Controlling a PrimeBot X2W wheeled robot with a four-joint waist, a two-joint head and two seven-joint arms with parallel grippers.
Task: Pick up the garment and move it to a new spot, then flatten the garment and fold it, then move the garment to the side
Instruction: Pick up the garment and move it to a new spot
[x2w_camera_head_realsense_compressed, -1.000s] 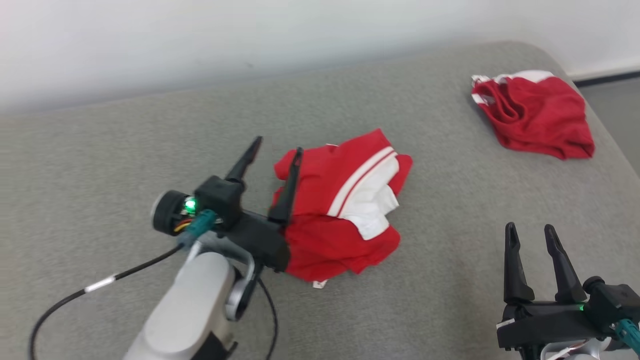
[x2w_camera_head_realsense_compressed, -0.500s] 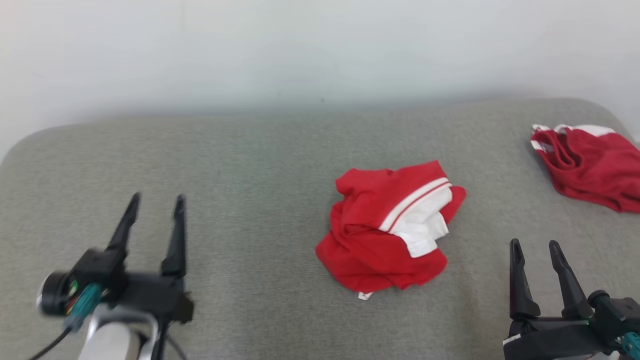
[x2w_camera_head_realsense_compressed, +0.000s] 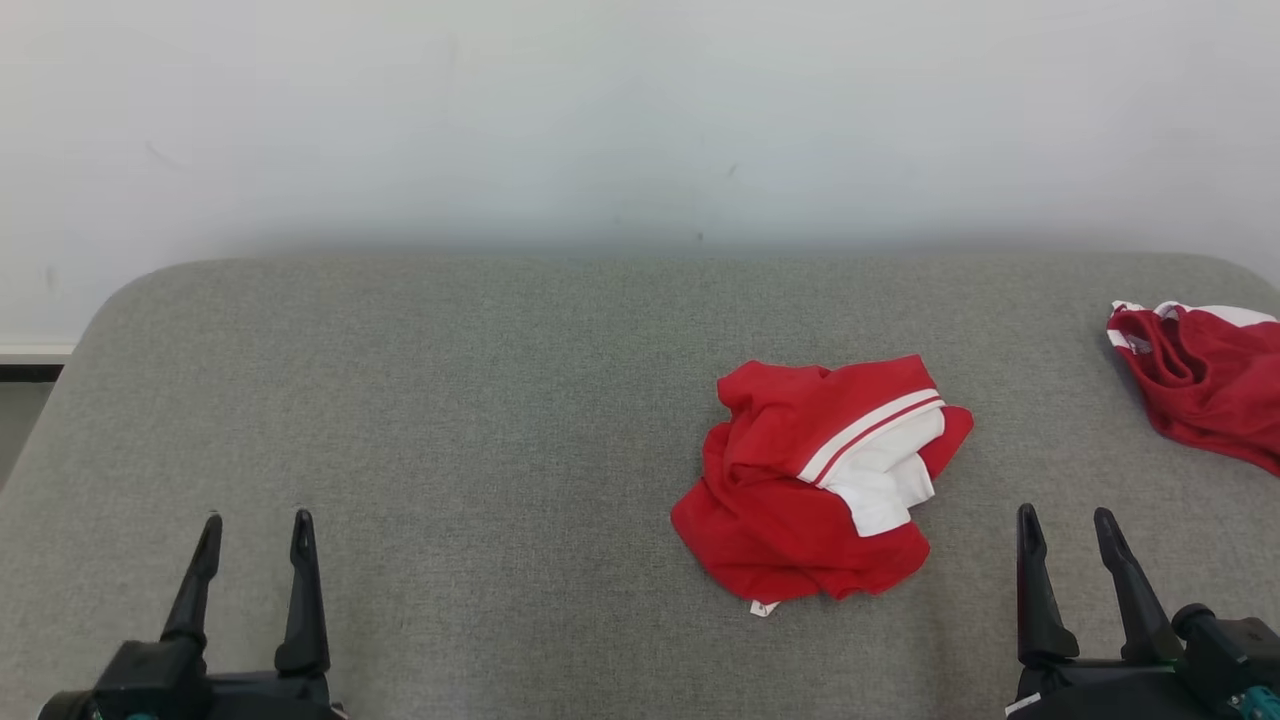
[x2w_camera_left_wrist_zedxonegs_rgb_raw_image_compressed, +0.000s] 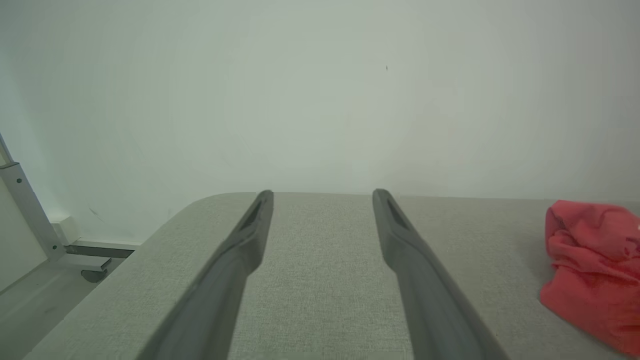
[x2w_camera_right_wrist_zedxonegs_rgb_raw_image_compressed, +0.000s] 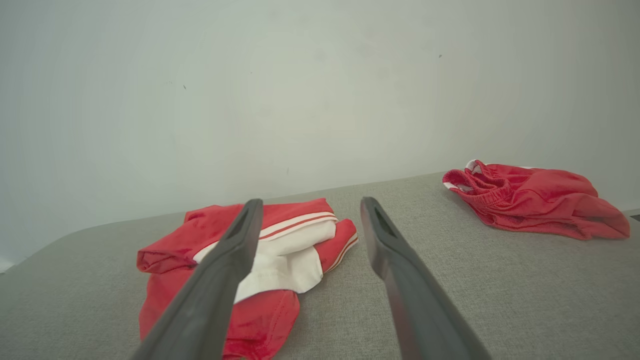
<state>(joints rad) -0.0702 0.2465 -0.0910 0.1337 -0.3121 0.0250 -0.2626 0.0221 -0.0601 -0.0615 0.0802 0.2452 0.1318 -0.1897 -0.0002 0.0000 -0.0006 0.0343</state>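
Note:
The garment (x2w_camera_head_realsense_compressed: 780, 480) is a crumpled red piece with a white panel and white stripes. It lies on the grey padded surface (x2w_camera_head_realsense_compressed: 450, 420), right of centre. My left gripper (x2w_camera_head_realsense_compressed: 257, 520) stands open at the near left, far from the garment and holding nothing. My right gripper (x2w_camera_head_realsense_compressed: 1066, 514) stands open at the near right, a little right of the garment and nearer to me. In the left wrist view the open left gripper (x2w_camera_left_wrist_zedxonegs_rgb_raw_image_compressed: 324, 192) points at the wall, with the garment (x2w_camera_left_wrist_zedxonegs_rgb_raw_image_compressed: 590, 265) at the right edge. In the right wrist view the garment (x2w_camera_right_wrist_zedxonegs_rgb_raw_image_compressed: 170, 255) lies beyond the open right gripper (x2w_camera_right_wrist_zedxonegs_rgb_raw_image_compressed: 312, 200).
A second, darker red garment (x2w_camera_head_realsense_compressed: 1210, 390) lies bunched at the far right edge of the surface, also visible from the right wrist as a red heap (x2w_camera_right_wrist_zedxonegs_rgb_raw_image_compressed: 540, 200). A pale wall runs along the back. A metal frame leg (x2w_camera_left_wrist_zedxonegs_rgb_raw_image_compressed: 30, 220) stands on the floor past the left end.
My left gripper has drawn back, open, from the garment's left edge to the near left. The head camera has tilted and turned, so the whole picture shifted. The garment lies as before.

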